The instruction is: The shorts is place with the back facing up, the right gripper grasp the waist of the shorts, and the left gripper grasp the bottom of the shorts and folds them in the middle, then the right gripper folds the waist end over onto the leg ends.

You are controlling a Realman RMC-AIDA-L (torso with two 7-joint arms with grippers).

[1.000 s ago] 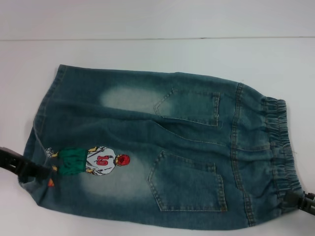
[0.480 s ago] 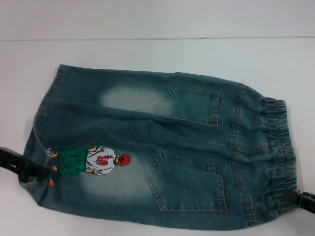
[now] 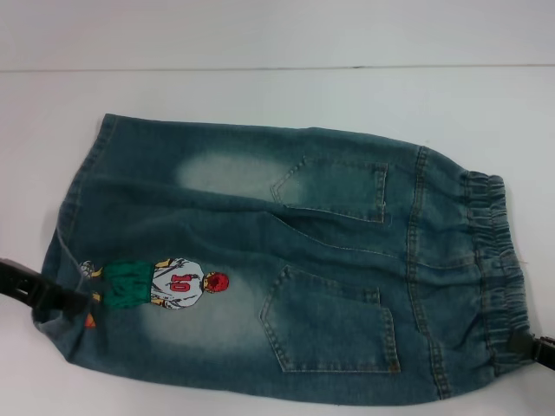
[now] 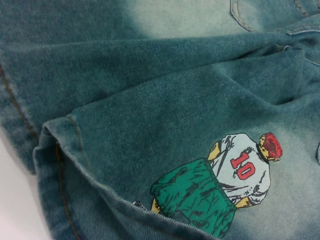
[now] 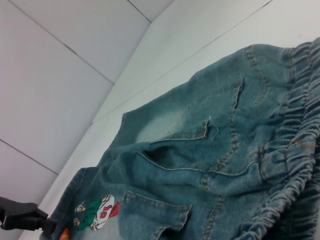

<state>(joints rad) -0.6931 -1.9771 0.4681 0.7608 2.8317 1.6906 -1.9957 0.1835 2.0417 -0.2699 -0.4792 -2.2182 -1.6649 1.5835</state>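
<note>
Retreating rightward, right gripper (image 3: 539,349) nears the shorts' (image 3: 286,260) waist (grip unclear); left gripper (image 3: 52,297) clamps the hem.

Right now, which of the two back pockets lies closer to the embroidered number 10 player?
The nearer back pocket, the one toward the robot. It sits just waist-ward of the cartoon player, on the same leg. The far back pocket lies on the other leg, across the centre seam.

looks like a bare test room or lab here: a plain white surface (image 3: 260,95) runs up to a white wall (image 5: 60,65) of large panels with thin seams, and nothing homely shows anywhere.
</note>
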